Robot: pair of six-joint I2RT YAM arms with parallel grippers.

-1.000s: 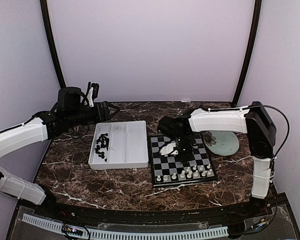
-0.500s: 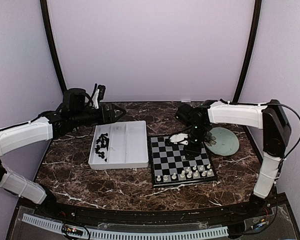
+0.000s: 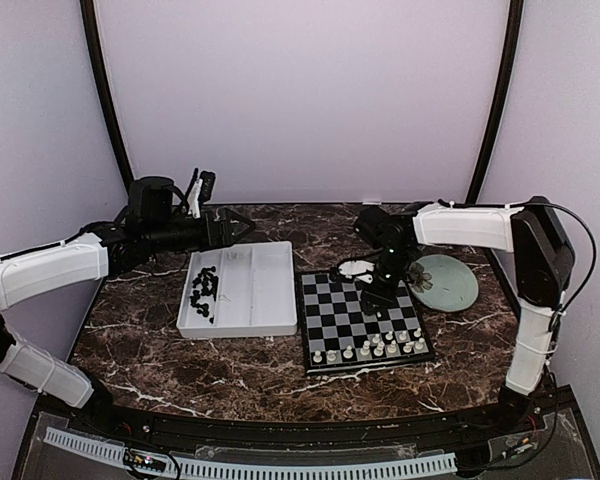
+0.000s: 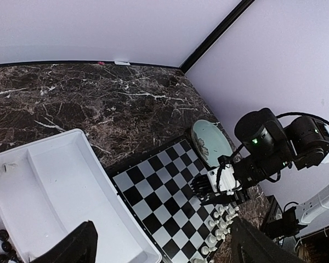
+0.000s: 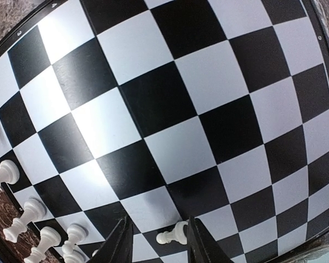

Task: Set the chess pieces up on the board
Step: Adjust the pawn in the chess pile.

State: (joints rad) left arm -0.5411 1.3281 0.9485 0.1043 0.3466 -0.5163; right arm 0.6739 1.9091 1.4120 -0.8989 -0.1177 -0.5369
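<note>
Lining the near edge of the checked black-and-silver board [image 3: 352, 312], white chess pieces [image 3: 378, 349] stand; black pieces [image 3: 202, 288] wait in the white rectangular tray [image 3: 262, 295]. Left gripper [image 3: 240, 228] gapes empty; right gripper [image 5: 160, 244] straddles a white pawn [image 5: 172, 235], half-open.

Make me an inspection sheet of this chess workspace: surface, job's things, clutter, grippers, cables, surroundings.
Surface: dark marble table, nothing spilled.
Job's things: chessboard with white pieces along its near edge; black pieces in the white tray.
Clutter: pale green plate right of the board.
Grippers: left gripper open and empty, above the tray's far edge; right gripper open, low over the board, a white pawn between its fingers.
Cables: black cable looping off the right arm.
Surroundings: plain pale walls; nothing seen.
</note>
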